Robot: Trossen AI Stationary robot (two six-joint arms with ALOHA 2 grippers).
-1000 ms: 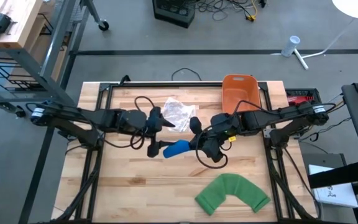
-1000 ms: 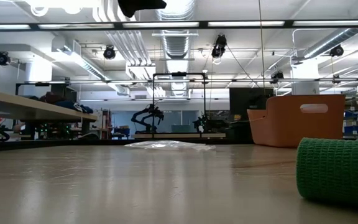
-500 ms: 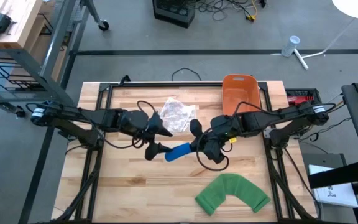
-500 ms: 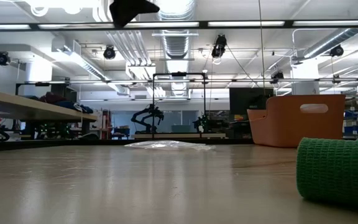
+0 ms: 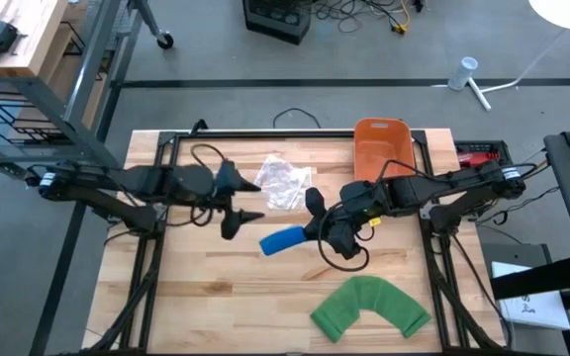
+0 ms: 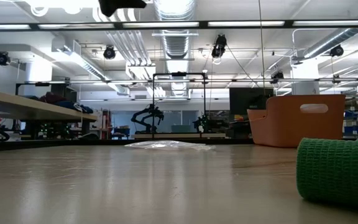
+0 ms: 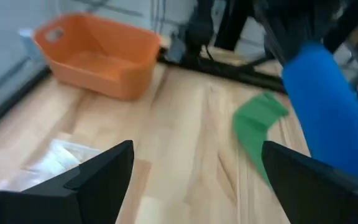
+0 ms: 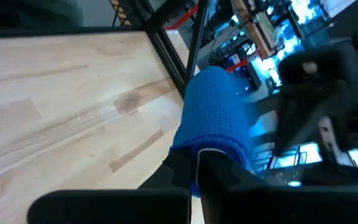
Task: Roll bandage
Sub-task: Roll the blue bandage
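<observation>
Pulling back toward its own side, the left gripper (image 5: 239, 217) now sits clear of the blue knitted bandage roll (image 5: 282, 240), which it flanked a second ago.

From above, that gripper's fingers are spread wide and hold nothing. The right gripper (image 5: 317, 229) is clamped on one end of the blue roll, holding it above the light wooden slatted table (image 5: 206, 297). A green curved bandage strip (image 5: 369, 307) lies near the front edge, an orange plastic bin (image 5: 380, 146) sits at the back, and a crumpled clear plastic wrapper (image 5: 283, 180) lies beside the left arm.

At table height, only the green strip (image 6: 337, 169), the bin (image 6: 297, 119) and the wrapper (image 6: 163, 145) show; both grippers are above the frame but for a dark tip of the left one.

Through the left wrist camera, the blue roll (image 7: 328, 106) hangs just beyond the right one of the open fingers (image 7: 101, 171).

Through the right wrist camera, the shut fingers (image 8: 222, 174) pinch the roll (image 8: 216, 112) at its edge. With one end unsupported, I judge it could sag, slip out or unwind.

A yellow label shows on the right arm, and dark writing on the white box at the right.
</observation>
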